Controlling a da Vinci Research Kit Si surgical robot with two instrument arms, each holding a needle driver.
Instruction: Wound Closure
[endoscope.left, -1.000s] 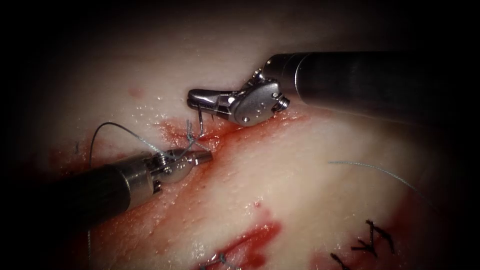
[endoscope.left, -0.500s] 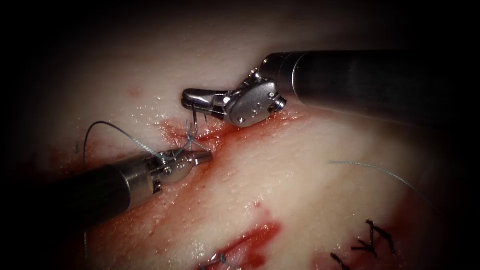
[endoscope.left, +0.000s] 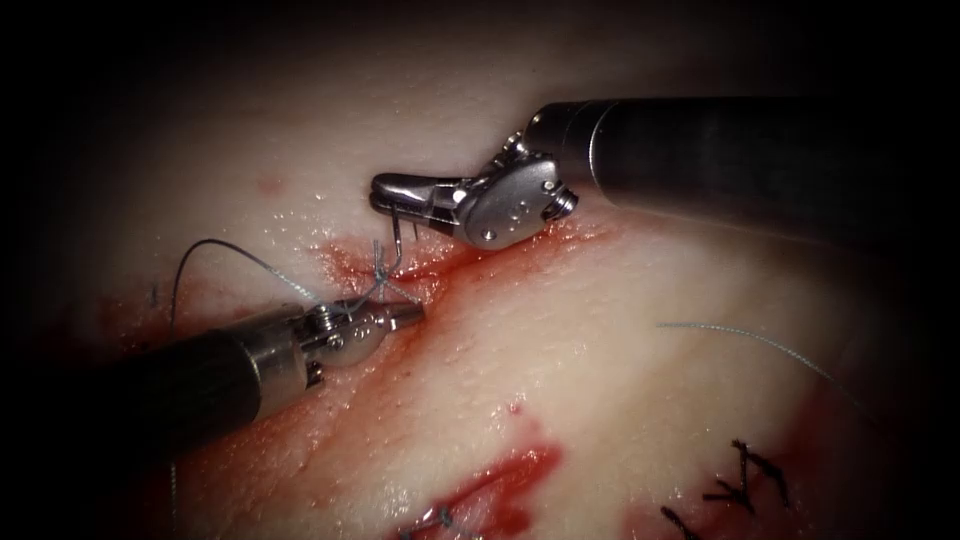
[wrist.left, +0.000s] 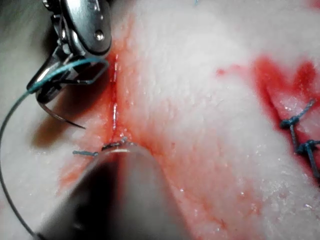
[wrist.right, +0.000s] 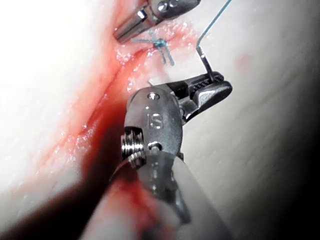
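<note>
Landmark: cut (endoscope.left: 440, 265) in tissue (endoscope.left: 600, 380)
Right tool (endoscope.left: 385, 197): above cut, holding needle (endoscope.left: 397, 235)
Left tool (endoscope.left: 412, 316): just below knot (endoscope.left: 380, 265)

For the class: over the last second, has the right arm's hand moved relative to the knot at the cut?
Barely: the right hand, shut on the needle, sits slightly higher above the knot than before.

Curved needle (endoscope.left: 398, 232) hangs over the cut (endoscope.left: 440, 268), tip seemingly clear of the tissue (endoscope.left: 620, 380)

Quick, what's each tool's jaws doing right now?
Left tool: shut on the thin blue-grey thread.
Right tool: shut on the curved steel needle, clear of the tissue.
</note>
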